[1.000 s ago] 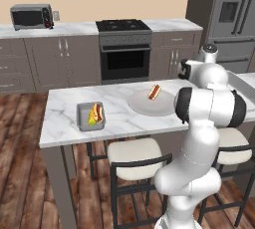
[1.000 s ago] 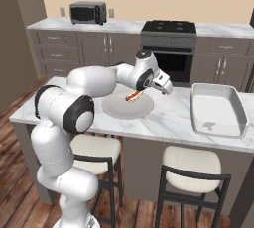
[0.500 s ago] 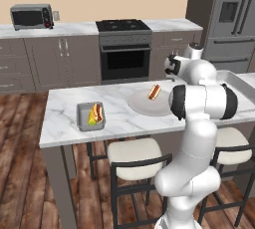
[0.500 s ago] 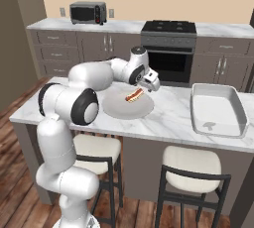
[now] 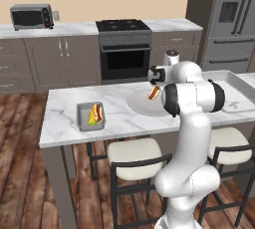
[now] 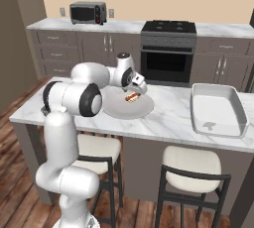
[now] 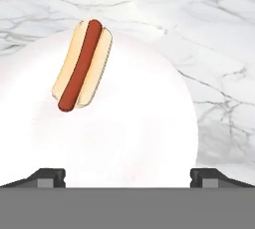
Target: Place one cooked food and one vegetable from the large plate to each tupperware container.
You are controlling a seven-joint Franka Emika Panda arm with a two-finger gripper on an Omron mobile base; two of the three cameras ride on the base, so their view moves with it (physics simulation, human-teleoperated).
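Note:
The large plate lies on the marble island, and on it rests one hot dog in a bun. My gripper hovers open just above the plate, close to the hot dog, with nothing between its fingertips. Left of the plate sits a tupperware container. Inside it lie a yellow corn cob, the vegetable, and a second hot dog.
A large, deep white tray stands on the island at the right. Stools are tucked under the near edge. Behind are the oven and a counter with a toaster oven.
My hand has swung from the right side of the plate to over it and has come lower, closer to the hot dog. The jaws stayed open.

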